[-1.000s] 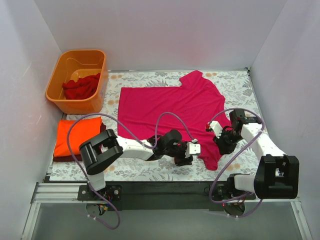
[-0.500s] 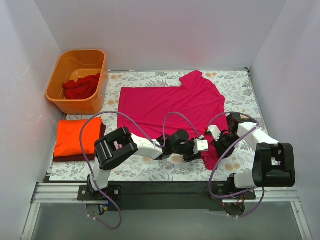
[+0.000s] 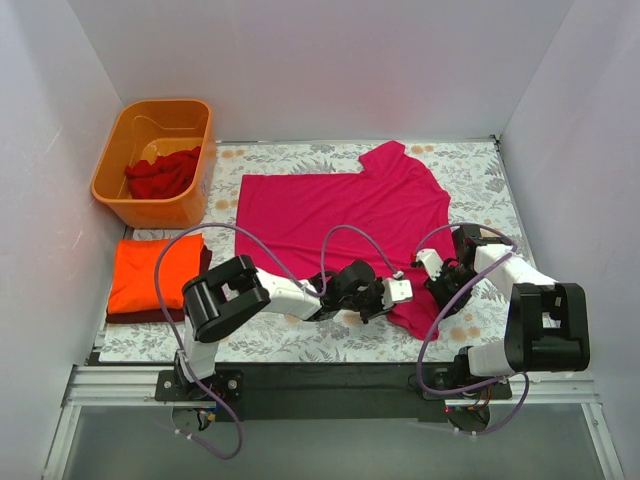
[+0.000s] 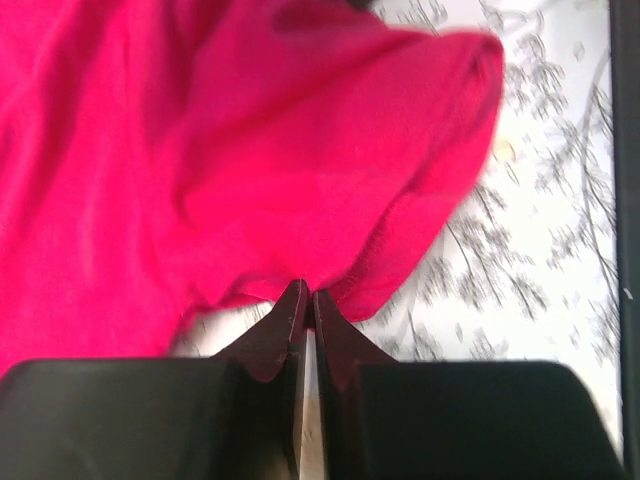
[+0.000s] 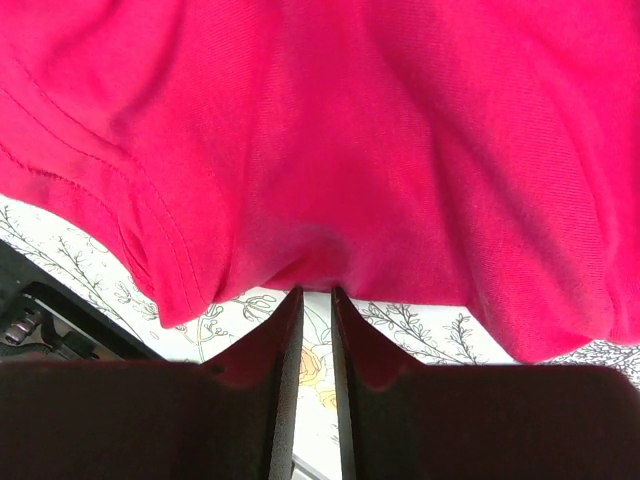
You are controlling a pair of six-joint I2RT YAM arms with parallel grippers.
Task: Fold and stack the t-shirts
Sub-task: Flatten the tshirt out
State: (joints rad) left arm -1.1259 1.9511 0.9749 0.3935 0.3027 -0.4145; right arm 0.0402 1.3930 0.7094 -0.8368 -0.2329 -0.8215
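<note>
A bright magenta-pink t-shirt lies spread flat on the flowered table, its near right sleeve drawn toward the front edge. My left gripper reaches in from the left and is shut on that sleeve's hem. In the left wrist view the fingertips meet with the pink t-shirt's edge pinched between them. My right gripper sits just to the right on the same part. Its narrow jaws are slightly apart at the edge of the t-shirt.
An orange tub at the back left holds a crumpled deep red t-shirt. In front of it a folded orange t-shirt rests on a dark maroon one. White walls close in on both sides.
My left arm slid right along the shirt's near edge, and its jaws went from partly open to shut on the hem. My right gripper shifted slightly toward the front, its jaws slightly apart.
</note>
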